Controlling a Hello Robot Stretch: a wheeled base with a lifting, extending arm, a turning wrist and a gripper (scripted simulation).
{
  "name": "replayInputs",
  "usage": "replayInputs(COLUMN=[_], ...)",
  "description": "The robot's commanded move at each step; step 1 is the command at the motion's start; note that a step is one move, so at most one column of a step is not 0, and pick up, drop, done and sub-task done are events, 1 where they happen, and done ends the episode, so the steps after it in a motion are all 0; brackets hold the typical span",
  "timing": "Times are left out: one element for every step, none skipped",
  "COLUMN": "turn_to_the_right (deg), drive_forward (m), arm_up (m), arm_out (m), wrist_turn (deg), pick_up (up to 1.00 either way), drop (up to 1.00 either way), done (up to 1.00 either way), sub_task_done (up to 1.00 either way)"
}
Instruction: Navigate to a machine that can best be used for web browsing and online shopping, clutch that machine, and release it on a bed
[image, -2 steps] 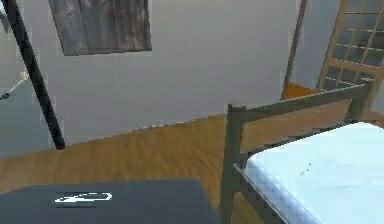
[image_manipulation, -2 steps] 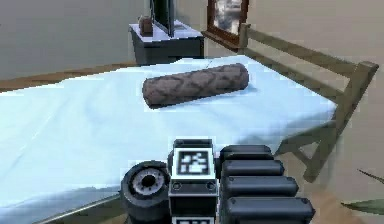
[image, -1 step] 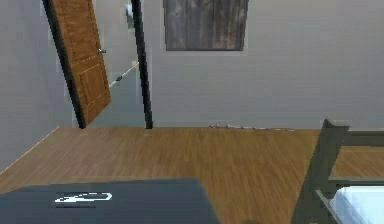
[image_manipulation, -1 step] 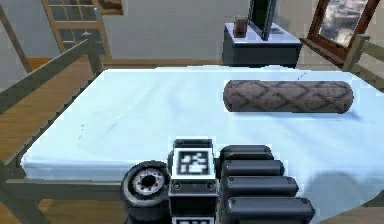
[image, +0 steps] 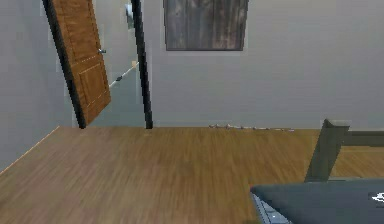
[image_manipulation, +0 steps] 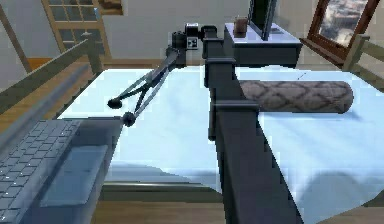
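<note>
pincer (image_manipulation: 124, 110) out over one white bed (image_manipulation: 180, 135), fingertips at the corner of one laptop (image_manipulation: 50, 165) at the bed's near edge; cannot tell whether gripping it. one patterned bolster (image_manipulation: 295, 97) beside the arm, one nightstand (image_manipulation: 262, 48) beyond, one window (image_manipulation: 345, 25). wooden floor (image: 150, 170), one open brown door (image: 82, 60).

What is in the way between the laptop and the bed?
Nothing visible is. The laptop shows at the arm side view's lower left, right against the bed, and the pale sheet next to it is bare. The patterned bolster lies farther right, past the arm.
</note>
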Motion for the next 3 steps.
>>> replayInputs(turn_to_the_right=[0.0, 0.0, 0.0], drive_forward=[0.00, 0.00, 0.00], arm_up=[0.00, 0.00, 0.00], arm_out=[0.00, 0.00, 0.00], wrist_turn=[45.0, 45.0, 45.0], pick_up=[0.00, 0.00, 0.00], drop=[0.00, 0.00, 0.00], done=[0.00, 0.00, 0.00], sub_task_done=[0.00, 0.00, 0.00])
